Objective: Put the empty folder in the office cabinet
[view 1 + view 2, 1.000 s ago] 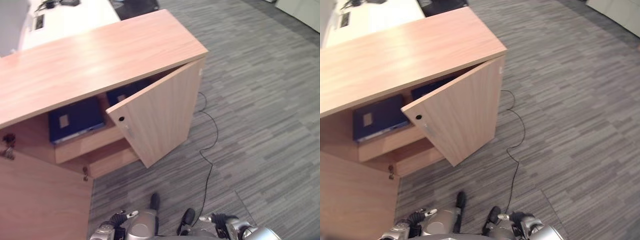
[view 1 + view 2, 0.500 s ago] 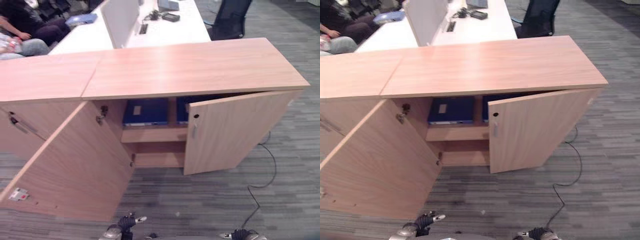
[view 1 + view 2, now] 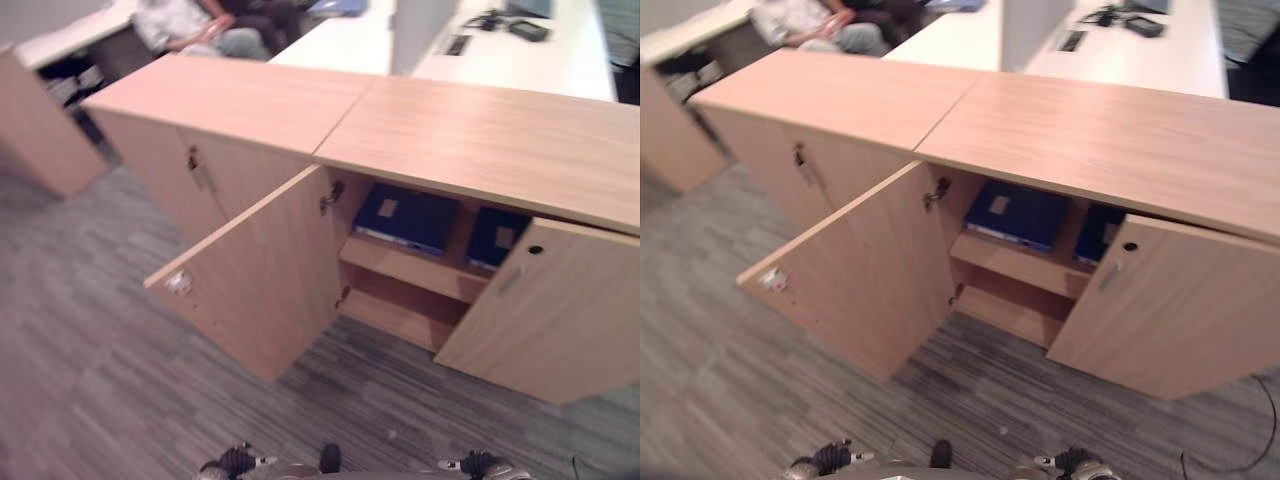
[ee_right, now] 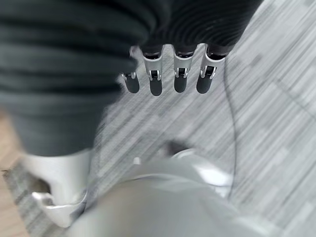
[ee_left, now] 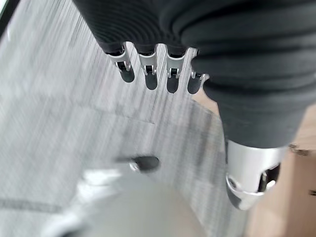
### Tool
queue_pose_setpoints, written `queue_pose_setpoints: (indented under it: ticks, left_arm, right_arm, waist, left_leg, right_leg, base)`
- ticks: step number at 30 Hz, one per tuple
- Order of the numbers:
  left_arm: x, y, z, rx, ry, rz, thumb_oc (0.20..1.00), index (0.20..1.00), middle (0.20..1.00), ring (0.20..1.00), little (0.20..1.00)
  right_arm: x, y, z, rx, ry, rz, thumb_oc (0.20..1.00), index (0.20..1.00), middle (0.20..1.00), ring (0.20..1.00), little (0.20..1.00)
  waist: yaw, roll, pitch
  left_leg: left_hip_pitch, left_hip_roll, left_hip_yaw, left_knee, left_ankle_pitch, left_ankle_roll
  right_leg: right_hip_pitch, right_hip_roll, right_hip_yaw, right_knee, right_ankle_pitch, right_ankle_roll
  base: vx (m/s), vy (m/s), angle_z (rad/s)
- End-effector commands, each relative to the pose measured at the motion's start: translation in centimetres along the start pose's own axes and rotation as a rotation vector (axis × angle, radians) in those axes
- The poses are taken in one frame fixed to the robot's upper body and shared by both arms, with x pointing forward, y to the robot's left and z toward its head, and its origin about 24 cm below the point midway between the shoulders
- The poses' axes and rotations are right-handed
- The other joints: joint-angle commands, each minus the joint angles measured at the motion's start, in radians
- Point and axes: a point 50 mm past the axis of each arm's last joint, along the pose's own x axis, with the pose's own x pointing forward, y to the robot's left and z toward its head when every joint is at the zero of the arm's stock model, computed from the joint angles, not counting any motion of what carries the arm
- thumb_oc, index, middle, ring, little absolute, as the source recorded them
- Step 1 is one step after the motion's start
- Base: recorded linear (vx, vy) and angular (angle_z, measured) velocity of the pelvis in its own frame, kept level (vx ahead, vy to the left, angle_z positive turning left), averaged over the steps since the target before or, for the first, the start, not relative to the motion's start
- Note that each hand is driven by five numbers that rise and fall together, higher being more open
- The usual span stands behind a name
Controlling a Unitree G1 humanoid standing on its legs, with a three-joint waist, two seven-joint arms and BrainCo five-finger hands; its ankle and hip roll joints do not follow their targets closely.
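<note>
Camera has panned left since the earlier frame, cabinet itself hasn't budged. Left eye view: office cabinet (image 3: 470, 130) has both doors open, two blue folders (image 3: 407, 217) lying on the upper shelf (image 3: 400, 268), lower shelf bare. Person seated behind white tabletop (image 3: 350, 40). Right eye view: same layout. Left wrist view: left hand (image 5: 163, 69) hangs over carpet, fingers straight and slack, holding nothing. Right wrist view: right hand (image 4: 168, 74) likewise. Judgement: placing looks finished; next is closing the doors

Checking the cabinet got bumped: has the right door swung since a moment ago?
No. The right door holds the same part-open angle against the cabinet top; the camera turned.
</note>
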Motion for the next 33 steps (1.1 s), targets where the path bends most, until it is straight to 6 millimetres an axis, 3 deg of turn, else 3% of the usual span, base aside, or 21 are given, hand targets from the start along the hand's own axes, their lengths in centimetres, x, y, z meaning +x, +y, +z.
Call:
queue_pose_setpoints:
  ticks: [1,4,7,14,15,17,20,23,27,28,30,33]
  left_arm:
    - [-0.2,0.5,-1.5,0.022,0.036,0.030,1.000,1.000,1.000,1.000,1.000]
    - [-0.5,0.8,-2.9,-0.042,0.082,0.057,1.000,1.000,1.000,1.000,1.000]
    - [-0.7,1.2,-3.6,-0.089,0.103,0.083,1.000,1.000,1.000,1.000,1.000]
    - [-0.8,3.3,-3.2,-0.154,0.080,0.184,1.000,1.000,1.000,1.000,1.000]
    - [-0.9,4.9,-2.1,-0.236,0.038,0.249,1.000,1.000,1.000,1.000,1.000]
    - [-0.9,4.9,-2.1,-0.236,0.038,0.249,1.000,1.000,1.000,1.000,1.000]
    - [-1.1,7.3,-0.6,-0.427,-0.044,0.338,1.000,1.000,1.000,1.000,1.000]
    - [-1.2,7.8,-0.1,-0.431,-0.067,0.349,1.000,1.000,1.000,1.000,1.000]
    - [-2.0,11.4,2.6,-0.423,-0.175,0.428,1.000,1.000,1.000,1.000,1.000]
    - [-2.0,11.4,2.6,-0.423,-0.175,0.428,1.000,1.000,1.000,1.000,1.000]
    - [-2.8,13.3,5.5,-0.417,-0.284,0.468,1.000,1.000,1.000,1.000,1.000]
    - [-3.3,14.8,7.2,-0.433,-0.334,0.502,1.000,1.000,1.000,1.000,1.000]
  right_arm:
    - [0.0,-1.5,-0.6,0.031,0.018,-0.047,1.000,1.000,1.000,1.000,1.000]
    - [0.0,-1.3,-1.2,0.003,0.029,-0.036,1.000,1.000,1.000,1.000,1.000]
    - [0.0,-1.3,-1.5,0.030,0.033,-0.039,1.000,1.000,1.000,1.000,1.000]
    - [0.0,-1.4,-2.0,0.048,0.040,-0.045,1.000,1.000,1.000,1.000,1.000]
    - [0.0,-1.4,-2.5,0.056,0.057,-0.051,1.000,1.000,1.000,1.000,1.000]
    - [0.0,-1.4,-2.4,0.056,0.057,-0.051,1.000,1.000,1.000,1.000,1.000]
    - [-0.1,-1.4,-3.9,0.059,0.101,-0.047,1.000,1.000,1.000,1.000,1.000]
    - [-0.1,-1.4,-4.2,0.052,0.112,-0.046,1.000,1.000,1.000,1.000,1.000]
    - [-0.2,-1.7,-5.3,0.041,0.139,-0.049,1.000,1.000,1.000,1.000,1.000]
    - [-0.2,-1.7,-5.3,0.041,0.139,-0.049,1.000,1.000,1.000,1.000,1.000]
    - [-0.3,-2.0,-5.5,0.045,0.142,-0.056,1.000,1.000,1.000,1.000,1.000]
    - [-0.2,-2.3,-5.5,0.047,0.138,-0.059,1.000,1.000,1.000,1.000,1.000]
  waist:
    - [-0.002,0.005,-0.010]
    - [0.012,-0.003,-0.041]
    - [0.021,-0.014,-0.049]
    - [0.034,-0.029,-0.074]
    - [0.034,-0.031,-0.081]
    - [0.034,-0.031,-0.080]
    - [0.027,-0.033,-0.095]
    - [0.024,-0.032,-0.097]
    - [0.014,-0.031,-0.104]
    - [0.014,-0.031,-0.104]
    - [0.009,-0.035,-0.106]
    - [0.001,-0.038,-0.107]
  left_leg:
    - [0.010,-0.092,0.048,-0.007,-0.089,0.017]
    - [0.009,-0.082,0.039,-0.007,-0.087,0.004]
    - [0.018,-0.076,0.026,-0.007,-0.087,-0.003]
    - [0.037,-0.061,0.031,-0.007,-0.099,-0.010]
    - [0.046,-0.054,0.034,-0.007,-0.102,-0.012]
    - [0.046,-0.054,0.033,-0.007,-0.102,-0.012]
    - [0.061,-0.046,0.046,-0.007,-0.113,-0.013]
    - [0.064,-0.043,0.051,-0.007,-0.116,-0.014]
    - [0.068,-0.035,0.069,-0.007,-0.123,-0.017]
    - [0.068,-0.035,0.069,-0.007,-0.123,-0.017]
    - [0.071,-0.032,0.079,-0.007,-0.127,-0.017]
    - [0.077,-0.029,0.089,-0.007,-0.131,-0.018]
  right_leg:
    - [-0.005,-0.023,-0.070,-0.008,0.017,0.026]
    - [0.041,-0.011,-0.121,-0.093,0.047,0.021]
    - [0.070,0.007,-0.119,-0.145,0.057,0.013]
    - [0.110,0.020,-0.134,-0.179,0.052,0.004]
    - [0.117,0.023,-0.136,-0.179,0.045,0.001]
    - [0.117,0.023,-0.136,-0.179,0.045,0.001]
    - [0.126,0.028,-0.128,-0.179,0.037,-0.002]
    - [0.127,0.029,-0.125,-0.179,0.036,-0.002]
    - [0.123,0.034,-0.117,-0.179,0.037,0.000]
    - [0.123,0.034,-0.117,-0.179,0.037,0.000]
    - [0.121,0.036,-0.112,-0.179,0.039,0.002]
    - [0.124,0.039,-0.103,-0.179,0.040,0.004]
  base:
    - [0.06,-0.127,0.85]
    - [0.10,-0.122,0.60]
    - [0.07,-0.096,0.06]
    - [0.06,-0.068,0.03]
    - [0.04,-0.042,0.00]
    - [0.02,-0.021,0.00]
    - [0.05,-0.033,-0.06]
    - [0.02,-0.012,-0.08]
    - [0.01,-0.016,-0.14]
    - [0.01,-0.018,-0.15]
    - [0.01,-0.019,-0.12]
    - [0.01,-0.009,-0.06]
